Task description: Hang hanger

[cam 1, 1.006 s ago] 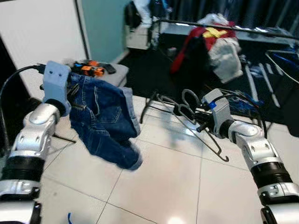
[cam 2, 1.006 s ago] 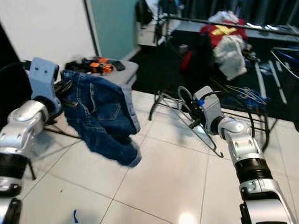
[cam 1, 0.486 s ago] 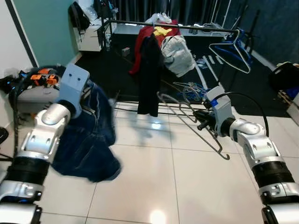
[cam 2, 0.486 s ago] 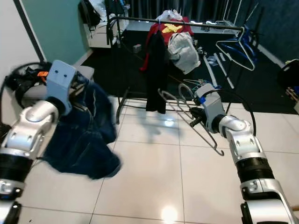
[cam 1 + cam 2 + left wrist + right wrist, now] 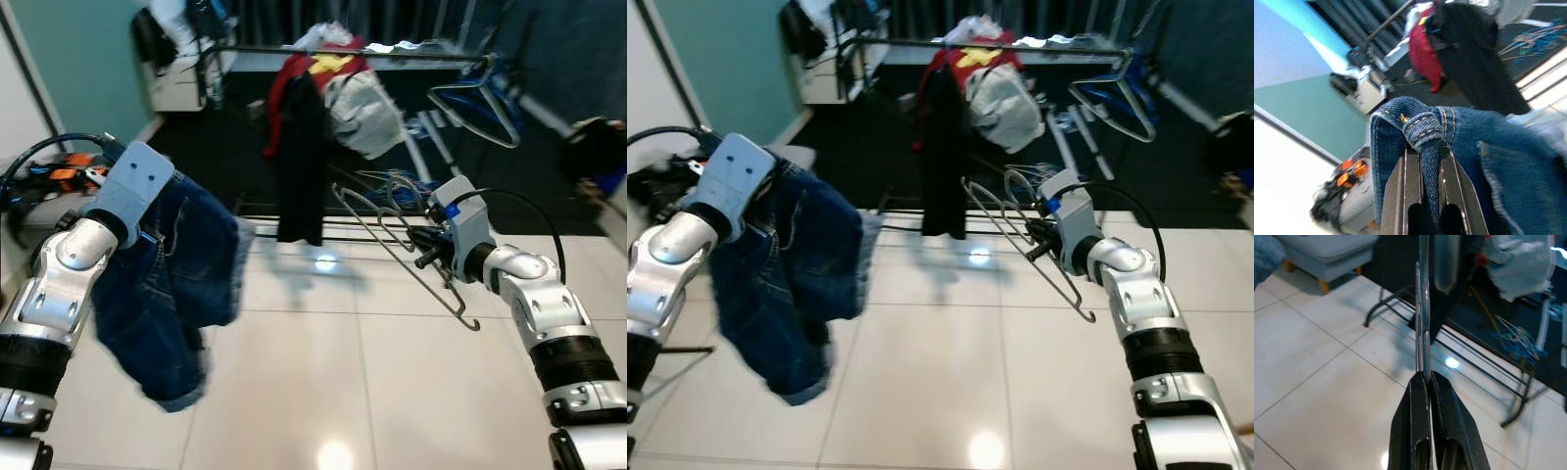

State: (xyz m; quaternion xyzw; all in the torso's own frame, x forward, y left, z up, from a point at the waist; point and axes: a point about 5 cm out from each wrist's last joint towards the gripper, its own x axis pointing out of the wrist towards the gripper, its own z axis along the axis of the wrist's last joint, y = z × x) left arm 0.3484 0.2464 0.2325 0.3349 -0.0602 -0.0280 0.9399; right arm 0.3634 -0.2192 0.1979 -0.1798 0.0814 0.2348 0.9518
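Observation:
Blue denim shorts (image 5: 167,284) hang from my left gripper (image 5: 1422,149), which is shut on their waistband at the left, chest high. My right gripper (image 5: 426,253) is shut on a grey wire hanger (image 5: 392,235) that it holds out to the left of it, with the hook curling near the fingers. The wrist view shows the hanger wire (image 5: 1422,308) pinched between the black fingers (image 5: 1415,406). Ahead stands a clothes rack whose black rail (image 5: 392,57) carries a black garment (image 5: 302,157), red and grey clothes (image 5: 343,83) and a blue hanger (image 5: 480,98).
The rack's foot bars (image 5: 294,223) run across the white tiles just ahead. A heap of wire hangers (image 5: 392,181) lies on the dark floor under the rail. A grey stool (image 5: 49,191) with orange items stands at the left. A black bag (image 5: 593,147) sits at the right.
The camera has turned from the left wall toward the rack. The shorts have swung under my left gripper. Both grippers keep their hold.

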